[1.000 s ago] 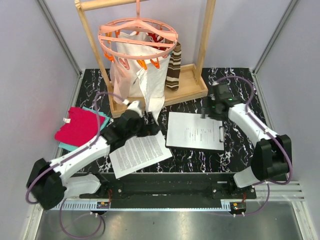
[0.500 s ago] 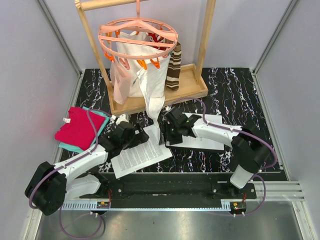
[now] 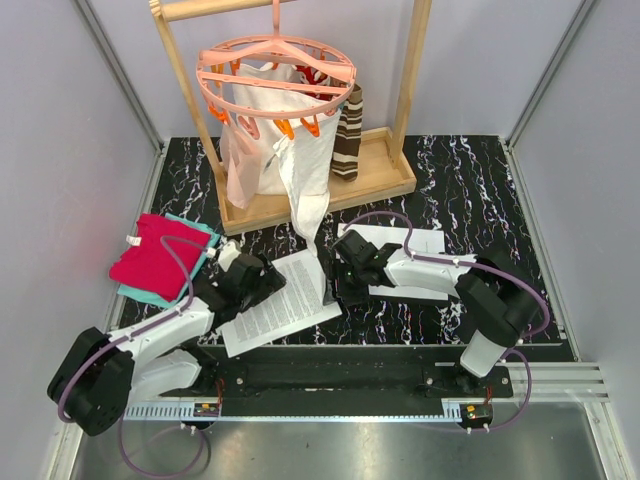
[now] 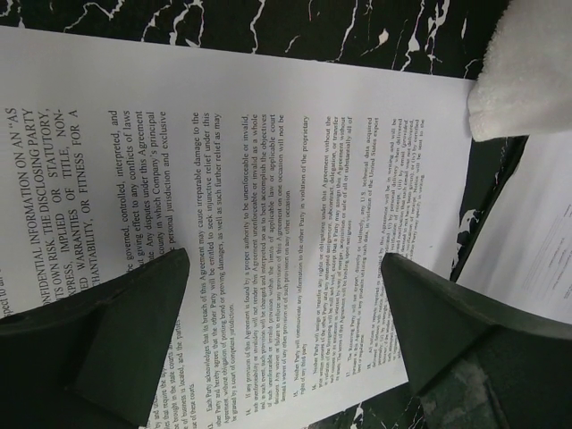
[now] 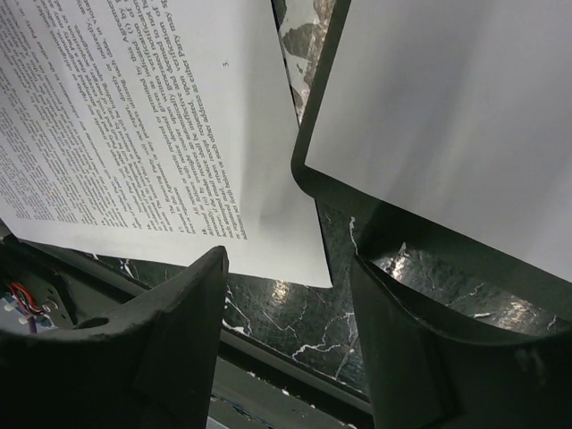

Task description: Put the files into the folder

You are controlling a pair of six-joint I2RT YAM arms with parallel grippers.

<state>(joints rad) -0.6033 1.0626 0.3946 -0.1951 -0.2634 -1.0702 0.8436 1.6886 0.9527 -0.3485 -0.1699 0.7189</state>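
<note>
The printed files (image 3: pixel 283 300) are lying askew on the black marbled worktop (image 3: pixel 480 180), their right edge reaching the left edge of the folder (image 3: pixel 412 241), which is lying flat and showing a white sheet through its clear front. The left gripper (image 3: pixel 262 283) is hovering over the files, its fingers (image 4: pixel 116 340) spread and grasping nothing. The right gripper (image 3: pixel 334 287) is hanging where files and folder meet, its fingers likewise released.
</note>
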